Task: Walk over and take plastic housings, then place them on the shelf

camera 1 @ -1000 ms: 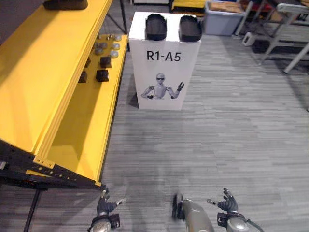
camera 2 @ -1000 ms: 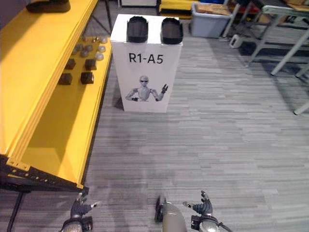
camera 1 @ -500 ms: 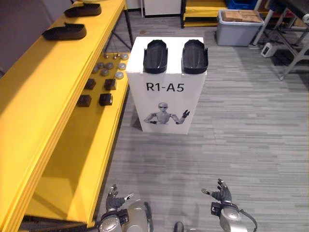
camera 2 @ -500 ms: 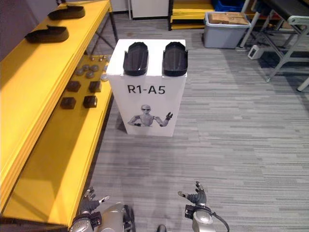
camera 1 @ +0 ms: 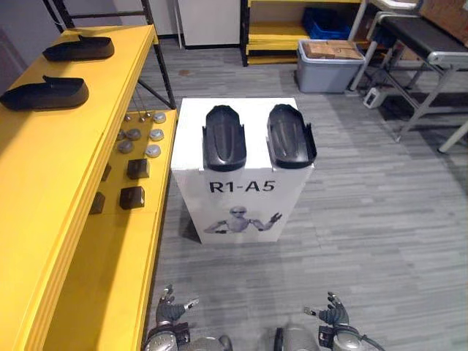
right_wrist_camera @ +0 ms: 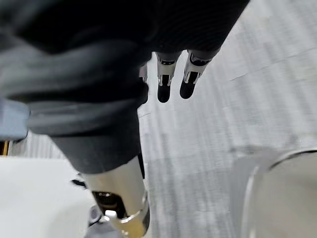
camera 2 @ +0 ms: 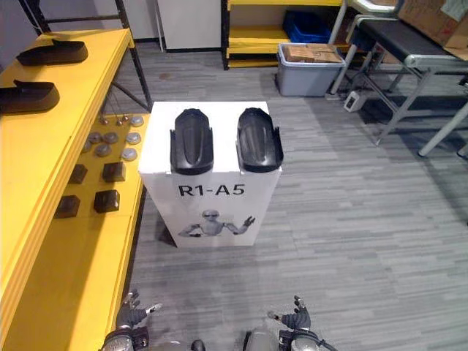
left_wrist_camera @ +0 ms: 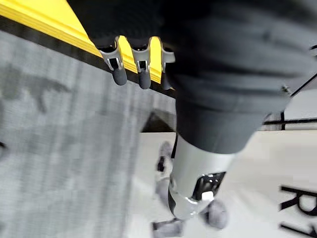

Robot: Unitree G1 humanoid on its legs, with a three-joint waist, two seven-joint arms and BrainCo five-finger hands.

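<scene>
The left hand [camera 1: 172, 313] and right hand [camera 1: 333, 316] hang low, fingers loosely spread, holding nothing. Well ahead of both, the left housing [camera 1: 224, 137] and right housing [camera 1: 290, 135] lie side by side along the white box's [camera 1: 241, 201] top. The yellow shelf [camera 1: 44, 190] stands beside its left edge.

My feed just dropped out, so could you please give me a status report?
Left hand and right hand open, empty. Left housing and right housing atop white box ahead. Yellow shelf alongside on left.
</scene>
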